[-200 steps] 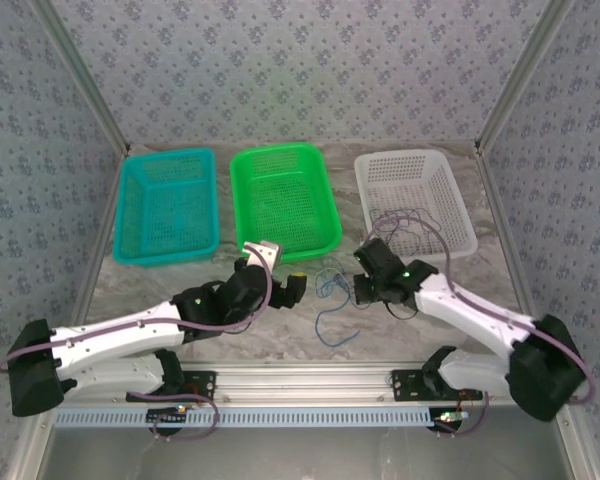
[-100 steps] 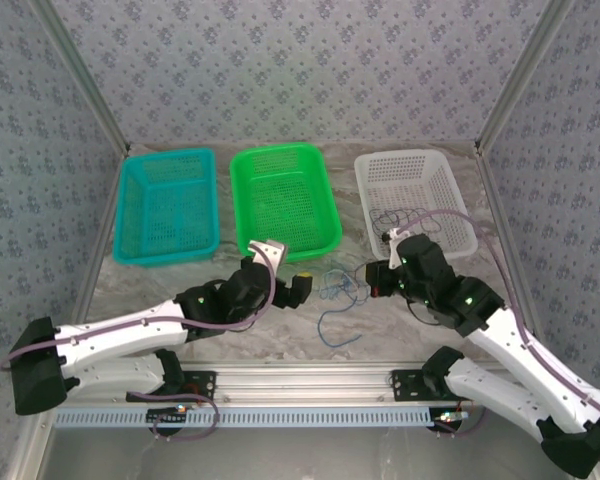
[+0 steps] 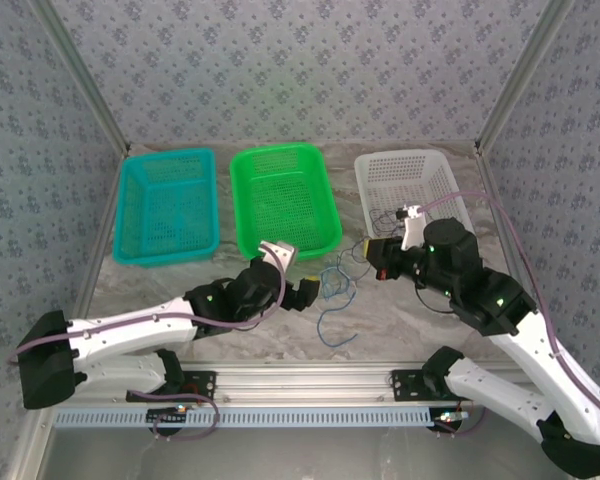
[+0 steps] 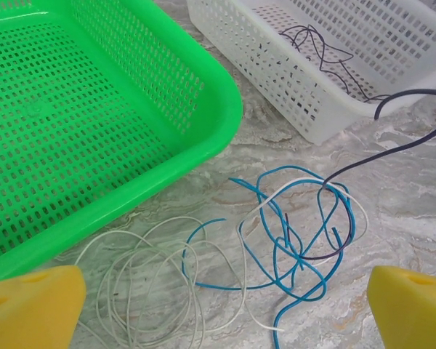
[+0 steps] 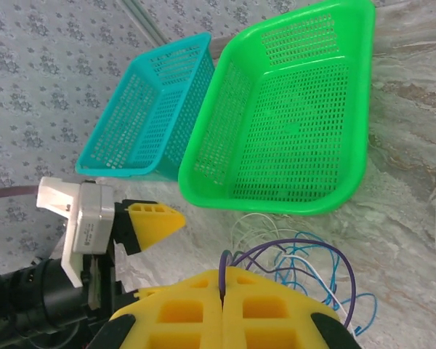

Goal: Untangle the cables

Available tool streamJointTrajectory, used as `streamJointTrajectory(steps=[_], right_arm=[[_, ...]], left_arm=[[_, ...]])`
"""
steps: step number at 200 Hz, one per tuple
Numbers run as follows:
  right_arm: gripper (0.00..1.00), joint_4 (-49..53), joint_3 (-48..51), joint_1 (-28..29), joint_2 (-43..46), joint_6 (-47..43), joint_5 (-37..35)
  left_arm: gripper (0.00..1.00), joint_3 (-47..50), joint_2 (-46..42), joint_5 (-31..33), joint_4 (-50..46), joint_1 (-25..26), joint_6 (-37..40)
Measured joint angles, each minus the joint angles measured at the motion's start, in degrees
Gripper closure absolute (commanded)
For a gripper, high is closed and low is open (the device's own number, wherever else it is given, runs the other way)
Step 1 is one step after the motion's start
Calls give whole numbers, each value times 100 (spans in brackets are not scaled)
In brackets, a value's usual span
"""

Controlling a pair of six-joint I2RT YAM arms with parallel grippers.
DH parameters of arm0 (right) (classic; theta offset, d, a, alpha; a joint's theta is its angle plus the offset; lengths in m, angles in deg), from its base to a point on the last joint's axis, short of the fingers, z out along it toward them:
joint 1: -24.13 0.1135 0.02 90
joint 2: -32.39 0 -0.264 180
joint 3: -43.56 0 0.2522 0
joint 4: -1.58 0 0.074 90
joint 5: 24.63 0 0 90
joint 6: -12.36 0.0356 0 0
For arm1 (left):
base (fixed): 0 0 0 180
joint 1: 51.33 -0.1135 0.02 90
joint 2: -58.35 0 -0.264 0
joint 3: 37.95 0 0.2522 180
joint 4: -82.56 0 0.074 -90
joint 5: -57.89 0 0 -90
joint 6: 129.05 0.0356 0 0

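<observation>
My left hand (image 3: pixel 308 291) is wide open and holds nothing. It hangs low over the grey stone-look tabletop (image 3: pixel 410 320), near the middle of the top view. My right hand (image 5: pixel 223 282) is shut tight. It pinches the thin dark cable (image 5: pixel 222 263) between its yellow pads (image 5: pixel 196 287).

The cables sit in a messy little pile on the tabletop, just in front of the green plastic basket (image 4: pixel 203 109) and the white plastic basket (image 4: pixel 305 94). In my left wrist view, the thin blue cable (image 4: pixel 275 258) makes a knot of loops at the middle right. The thin whitish cable (image 4: pixel 123 291) lies in round coils at the lower left, and one end of it runs into the blue loops. The dark cable goes through the blue knot, then climbs up and off the right edge of the frame. Some dark cable lies inside the white basket at the top too.

I think these cables are very light, soft and floppy. They do not keep their shape. If I pull one, the others may slide along with it, because nothing heavy holds them down. They look smooth, so a loose pinch may slip.

I think the best spot for my open hand is the thick part of the blue knot, where the most strands cross. I could hold that still so the dark cable can slide free. I should pull slowly, or the knot may get tighter.
</observation>
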Motion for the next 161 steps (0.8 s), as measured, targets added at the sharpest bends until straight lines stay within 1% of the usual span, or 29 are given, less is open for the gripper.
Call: streamJointTrajectory(steps=[56,118,161], right_arm=[[100,-125,-387,-15,-280,127,339],[100,-367,-411,-15,-313,339,560],[100,-498,-411,-15,-317,579,699]], left_arm=[[1,-122,188,-79,157,0,44],[1,-249,634,-319,566,0,170],[1,-286,992,-376,1187,0,433]])
